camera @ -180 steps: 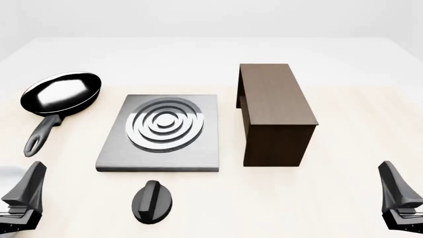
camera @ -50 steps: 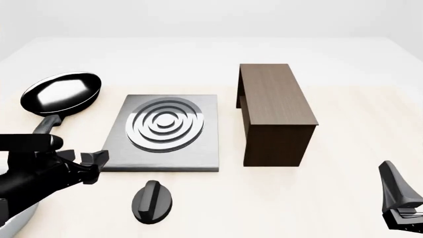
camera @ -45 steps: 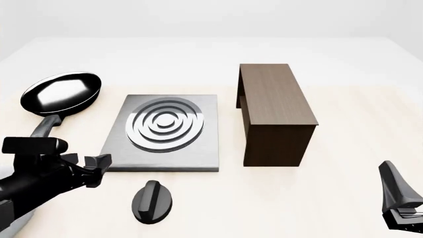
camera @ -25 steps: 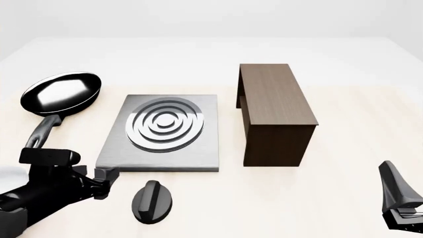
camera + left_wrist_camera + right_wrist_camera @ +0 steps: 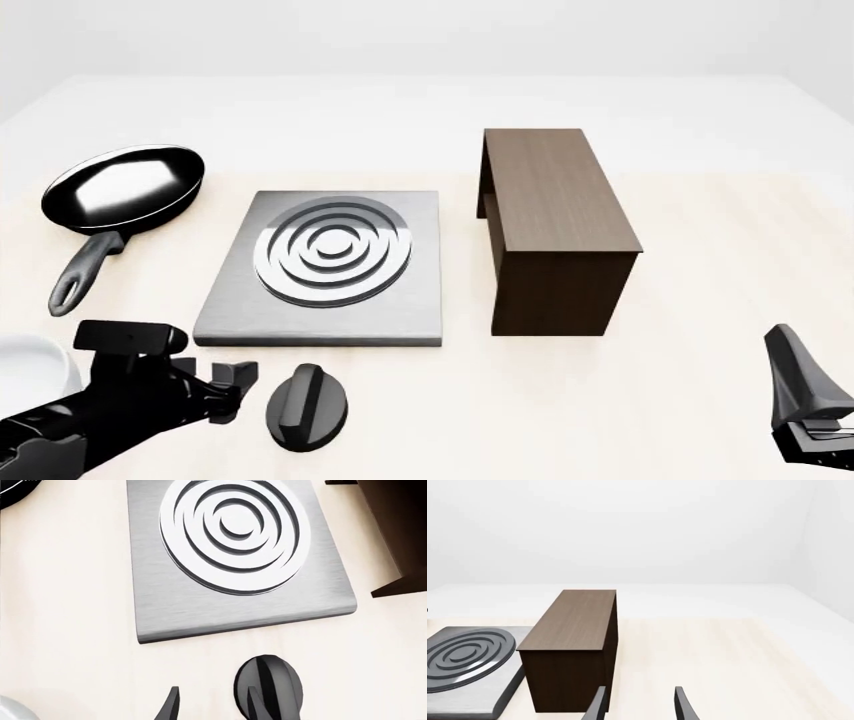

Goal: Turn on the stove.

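The stove (image 5: 422, 290) is a flat grey metal slab with silver burner rings (image 5: 334, 250), left of centre on the table. It also shows in the left wrist view (image 5: 167, 610). Its black oval knob (image 5: 308, 405) with a ridge lies on the table just in front of the slab. My left gripper (image 5: 234, 392) is open and empty, low, just left of the knob and apart from it. In the left wrist view the left gripper (image 5: 212, 706) has one finger in front of the knob (image 5: 270, 680). My right gripper (image 5: 805, 410) is open and empty at the near right corner.
A black frying pan (image 5: 127, 188) lies left of the stove, its handle pointing toward me. A dark brown wooden cabinet (image 5: 554, 225) stands right of the stove and shows in the right wrist view (image 5: 570, 650) ahead of the right gripper (image 5: 639, 706).
My left arm has swung in from the near left corner, then dropped toward the near edge and rightward, ending beside the knob. The right arm and all objects have not moved.
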Controlling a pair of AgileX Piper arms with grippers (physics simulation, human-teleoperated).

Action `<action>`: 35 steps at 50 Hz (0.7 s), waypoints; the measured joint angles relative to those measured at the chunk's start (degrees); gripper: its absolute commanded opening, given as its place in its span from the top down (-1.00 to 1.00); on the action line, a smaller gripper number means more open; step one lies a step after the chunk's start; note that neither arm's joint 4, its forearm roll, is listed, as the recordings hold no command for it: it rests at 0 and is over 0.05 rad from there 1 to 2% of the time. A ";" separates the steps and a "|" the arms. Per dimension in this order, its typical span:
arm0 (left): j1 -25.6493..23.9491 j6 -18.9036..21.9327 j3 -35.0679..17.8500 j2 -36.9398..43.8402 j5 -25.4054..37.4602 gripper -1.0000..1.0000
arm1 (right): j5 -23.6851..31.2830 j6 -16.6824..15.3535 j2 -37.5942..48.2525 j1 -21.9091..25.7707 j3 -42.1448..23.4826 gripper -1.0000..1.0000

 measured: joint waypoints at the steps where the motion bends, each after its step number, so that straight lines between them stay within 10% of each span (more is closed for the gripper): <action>1: -0.11 -0.11 0.09 0.29 -0.25 -1.00 | 0.00 0.00 0.00 0.00 0.00 -1.00; 35: -4.09 -3.93 3.60 7.68 -6.81 -1.00 | 0.00 0.00 0.00 0.00 0.00 -1.00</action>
